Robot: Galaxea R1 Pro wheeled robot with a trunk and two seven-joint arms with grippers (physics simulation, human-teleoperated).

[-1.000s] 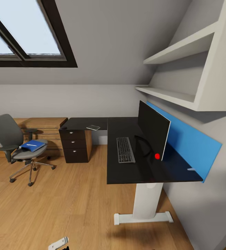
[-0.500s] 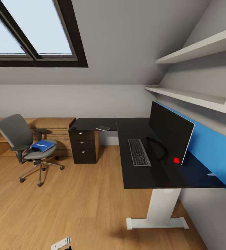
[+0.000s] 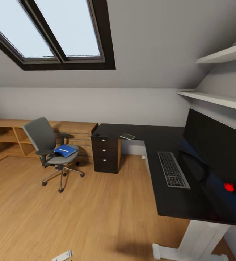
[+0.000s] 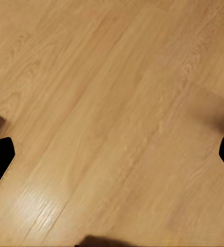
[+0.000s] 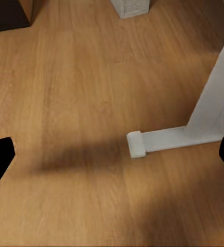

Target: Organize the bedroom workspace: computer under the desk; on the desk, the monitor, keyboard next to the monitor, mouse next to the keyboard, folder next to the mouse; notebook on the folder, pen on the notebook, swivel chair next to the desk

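Observation:
The black L-shaped desk [image 3: 161, 197] runs along the right wall. On it stand the monitor [image 3: 219, 145] and, in front of it, the keyboard [image 3: 173, 169]. The dark notebook [image 3: 127, 136] lies on the desk's far wing. To the left, apart from the desk, stands the swivel chair [image 3: 42, 136]. The blue folder [image 3: 68, 152] lies on its seat with the white pen [image 3: 63, 149] on top. A pale box, probably the computer [image 5: 130, 7], stands on the floor beyond the desk's white foot [image 5: 158, 140]. I cannot make out the mouse. My left gripper [image 4: 112, 159] and right gripper [image 5: 112, 157] hang open over the floor.
Black drawers with silver knobs [image 3: 105, 154] sit under the desk's far wing. A light wooden chest [image 3: 78, 132] and low open shelving [image 3: 5, 139] line the back wall. White shelves [image 3: 219, 99] hang above the monitor. Open wood floor [image 3: 78, 217] lies between me and the chair.
The whole picture has shifted right, so the camera has turned left: the chair and shelving sit nearer the middle, the monitor at the right edge. Nothing itself has moved.

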